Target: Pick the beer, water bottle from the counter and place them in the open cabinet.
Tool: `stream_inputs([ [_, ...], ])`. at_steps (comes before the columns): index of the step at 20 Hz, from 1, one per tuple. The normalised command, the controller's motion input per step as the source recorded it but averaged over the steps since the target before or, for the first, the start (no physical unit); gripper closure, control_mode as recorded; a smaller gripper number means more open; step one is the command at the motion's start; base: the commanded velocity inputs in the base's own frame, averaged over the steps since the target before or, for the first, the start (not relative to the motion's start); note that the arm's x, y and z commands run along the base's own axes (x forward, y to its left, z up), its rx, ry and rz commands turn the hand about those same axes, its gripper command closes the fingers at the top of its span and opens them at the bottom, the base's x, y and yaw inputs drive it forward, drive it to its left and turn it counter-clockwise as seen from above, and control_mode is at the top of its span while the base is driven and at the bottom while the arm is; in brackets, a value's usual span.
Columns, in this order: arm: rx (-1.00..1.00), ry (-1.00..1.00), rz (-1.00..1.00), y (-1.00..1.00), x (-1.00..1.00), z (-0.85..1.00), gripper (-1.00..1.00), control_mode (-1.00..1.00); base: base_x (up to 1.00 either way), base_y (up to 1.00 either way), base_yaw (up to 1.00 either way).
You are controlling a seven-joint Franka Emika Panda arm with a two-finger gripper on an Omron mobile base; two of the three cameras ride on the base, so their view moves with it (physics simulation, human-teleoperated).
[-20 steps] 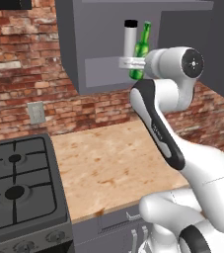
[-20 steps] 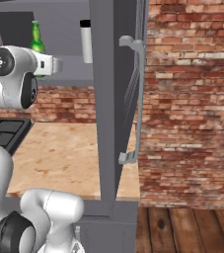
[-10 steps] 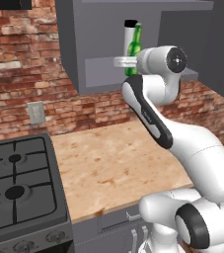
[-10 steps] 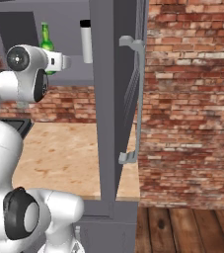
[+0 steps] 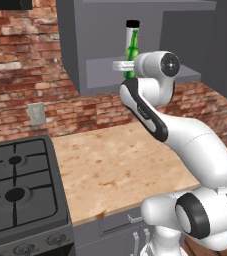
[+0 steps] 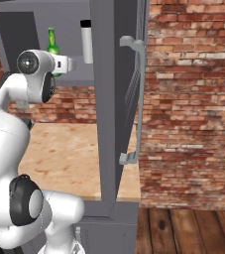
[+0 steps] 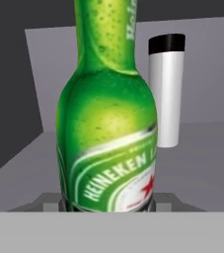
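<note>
I have the tool (image 7: pixel 108 205) pinching the beer (image 7: pixel 106 128) low on its body, the two fingers pressed against either side of the green glass at the label. From the left base camera I see the beer (image 5: pixel 131 55) upright at the mouth of the open cabinet (image 5: pixel 80 50), its base about level with the cabinet's shelf; I cannot tell whether it touches the shelf. The water bottle (image 5: pixel 131 31) stands on that shelf deeper inside the open cabinet, behind the beer, its black cap showing above the beer's neck. Through the hand camera the water bottle (image 7: pixel 167 91) sits upright beyond the beer and a little to its side, apart from it, near the cabinet's back wall. From the right base camera the beer (image 6: pixel 52 49) and the water bottle (image 6: pixel 86 42) both show inside the open cabinet (image 6: pixel 106 99). The counter (image 5: pixel 120 167) lies well below the cabinet, beside the stove (image 5: pixel 17 192).
</note>
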Motion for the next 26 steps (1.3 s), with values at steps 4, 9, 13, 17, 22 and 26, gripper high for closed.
stream_inputs([
  [4, -0.06, 0.0, 0.0, 0.0, 0.05, -0.22, 1.0, -1.0, 0.0, 0.0, 0.0],
  [9, -0.06, 0.0, 0.0, 0.0, 0.04, -0.23, 1.0, -1.0, 0.0, 0.0, 0.0],
  [13, -0.03, 0.0, 0.0, 0.0, 0.01, -0.2, 1.0, -1.0, 0.0, 0.0, 0.0],
  [17, -0.01, 0.0, 0.0, 0.0, 0.03, -0.27, 1.0, -1.0, 0.0, 0.0, 0.0],
  [22, 0.0, 0.0, 0.0, -0.06, 0.06, -0.43, 1.0, -1.0, 0.0, 0.0, 0.0],
  [26, 0.0, -0.04, 0.0, -0.06, 0.0, -0.36, 1.0, -1.0, 0.0, 0.0, 0.0],
])
